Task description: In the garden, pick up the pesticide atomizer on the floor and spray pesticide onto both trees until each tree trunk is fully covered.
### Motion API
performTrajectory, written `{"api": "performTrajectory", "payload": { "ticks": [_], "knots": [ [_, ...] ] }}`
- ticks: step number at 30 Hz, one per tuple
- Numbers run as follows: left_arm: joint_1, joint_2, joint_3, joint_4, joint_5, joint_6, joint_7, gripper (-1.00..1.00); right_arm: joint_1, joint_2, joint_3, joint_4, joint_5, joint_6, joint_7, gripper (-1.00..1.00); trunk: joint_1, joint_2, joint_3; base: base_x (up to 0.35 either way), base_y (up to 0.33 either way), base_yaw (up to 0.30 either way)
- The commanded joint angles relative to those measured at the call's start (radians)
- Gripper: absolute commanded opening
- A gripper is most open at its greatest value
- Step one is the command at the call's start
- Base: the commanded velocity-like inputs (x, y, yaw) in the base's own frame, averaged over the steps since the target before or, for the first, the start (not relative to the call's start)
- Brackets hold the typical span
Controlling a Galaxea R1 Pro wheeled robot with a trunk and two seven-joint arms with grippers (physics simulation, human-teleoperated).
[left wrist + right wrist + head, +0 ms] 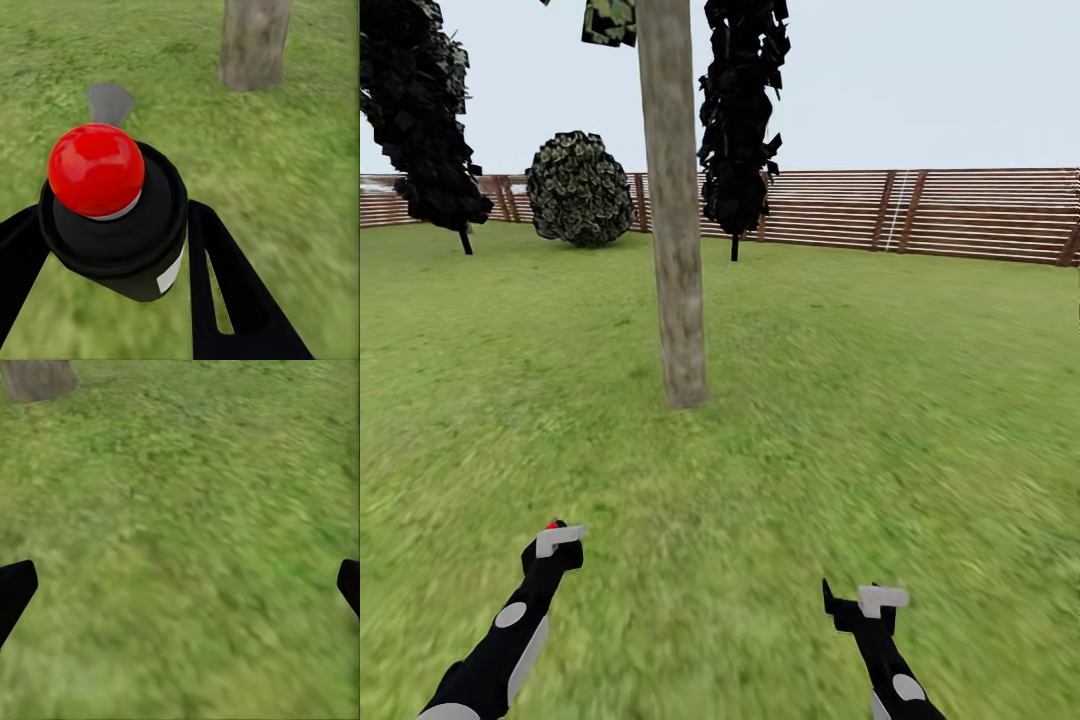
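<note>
The grass lawn [880, 400] stretches to a brown slat fence [960, 212], with a thick pale mottled tree trunk [673, 200] rising straight ahead of the robot, flanked by black-leaved trees and a round bush [580, 188]. The left gripper [112, 247] is clenched around the black pesticide atomizer [120, 225] with its red cap, held above the grass short of the trunk. The right gripper [180, 585] hangs released over bare grass, fingers spread wide.

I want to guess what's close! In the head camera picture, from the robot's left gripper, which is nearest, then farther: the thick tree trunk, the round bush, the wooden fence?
1. Thick tree trunk, ahead of the left gripper.
2. Round bush, far back.
3. Wooden fence, behind the bush.
</note>
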Motion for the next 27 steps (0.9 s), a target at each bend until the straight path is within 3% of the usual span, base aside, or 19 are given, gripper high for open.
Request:
{"api": "performTrajectory", "payload": {
  "ticks": [1, 27],
  "knots": [
    [0.000, 0.000, 0.000, 0.000, 0.000, 0.000, 0.000, -1.00, 0.000, 0.000, 0.000, 0.000, 0.000, 0.000, 0.000, 1.00, 0.000, 0.000, 0.000, 0.316, 0.097, -0.045],
    [0.000, 0.000, 0.000, 0.001, 0.000, 0.000, 0.000, -1.00, 0.000, 0.000, 0.002, -0.001, 0.000, 0.000, -0.001, 1.00, 0.000, 0.000, 0.000, 0.316, 0.097, -0.003]
  ]
}}
